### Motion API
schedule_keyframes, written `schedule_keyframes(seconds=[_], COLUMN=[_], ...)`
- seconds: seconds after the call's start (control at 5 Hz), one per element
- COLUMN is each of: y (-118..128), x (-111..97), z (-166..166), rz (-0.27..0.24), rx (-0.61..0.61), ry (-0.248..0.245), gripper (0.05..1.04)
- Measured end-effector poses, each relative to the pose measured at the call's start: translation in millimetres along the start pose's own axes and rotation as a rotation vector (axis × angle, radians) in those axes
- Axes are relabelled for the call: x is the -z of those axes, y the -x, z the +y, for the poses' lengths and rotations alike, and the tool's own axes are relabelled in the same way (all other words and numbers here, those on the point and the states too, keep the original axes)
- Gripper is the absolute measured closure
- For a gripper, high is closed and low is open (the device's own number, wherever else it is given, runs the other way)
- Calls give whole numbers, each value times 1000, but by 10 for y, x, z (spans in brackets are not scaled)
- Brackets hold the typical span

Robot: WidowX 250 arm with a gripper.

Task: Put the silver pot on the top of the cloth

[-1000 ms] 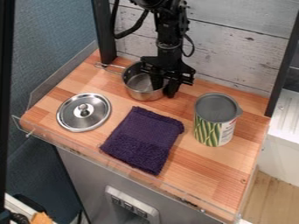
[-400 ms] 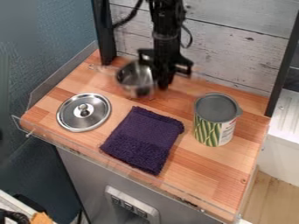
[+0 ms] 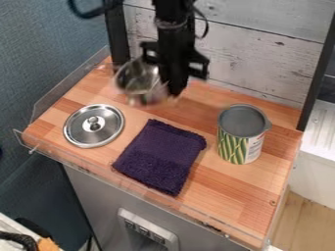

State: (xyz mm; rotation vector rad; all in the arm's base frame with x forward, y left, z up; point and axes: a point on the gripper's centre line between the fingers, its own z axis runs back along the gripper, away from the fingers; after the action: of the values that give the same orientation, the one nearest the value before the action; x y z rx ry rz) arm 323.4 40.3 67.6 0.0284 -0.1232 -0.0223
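Camera view: gripper (image 3: 174, 89) has its fingers clamped on the side of the silver pot (image 3: 137, 82); the pot hangs just left of them in view and looks raised off the wooden countertop (image 3: 242, 196), tipped a bit. Not on the cloth yet. Purple folded cloth (image 3: 162, 157) lies flat, camera side of the fingers.

Risks: grip is off to one side, so the pot's weight could make it swivel or slip in the fingers. If it's lowered tilted, the low edge would land first and could drag or bunch the cloth. Aim matters: pot hangs beside the fingers, so centering the fingers over the cloth would likely set the pot down left of middle, maybe half off.

Around: metal lid (image 3: 87, 131), knob up, is left of the fingers and camera side, beside the cloth; a wide swing left could clip it. Large can (image 3: 242, 144) stands right of the fingers, camera side. Black post (image 3: 118, 39) is behind the pot, left of the fingers. Direct path to the cloth looks unobstructed.
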Motion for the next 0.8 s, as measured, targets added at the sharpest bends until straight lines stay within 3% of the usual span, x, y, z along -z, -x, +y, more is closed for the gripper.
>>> schedule_keyframes(seconds=[0.4, 0.6, 0.8], y=[613, 598, 645], x=[159, 193, 375], z=[-288, -311, -332], rz=[53, 30, 71], rx=[138, 162, 180], ry=[13, 18, 33], gripper=[1001, 1001, 1001])
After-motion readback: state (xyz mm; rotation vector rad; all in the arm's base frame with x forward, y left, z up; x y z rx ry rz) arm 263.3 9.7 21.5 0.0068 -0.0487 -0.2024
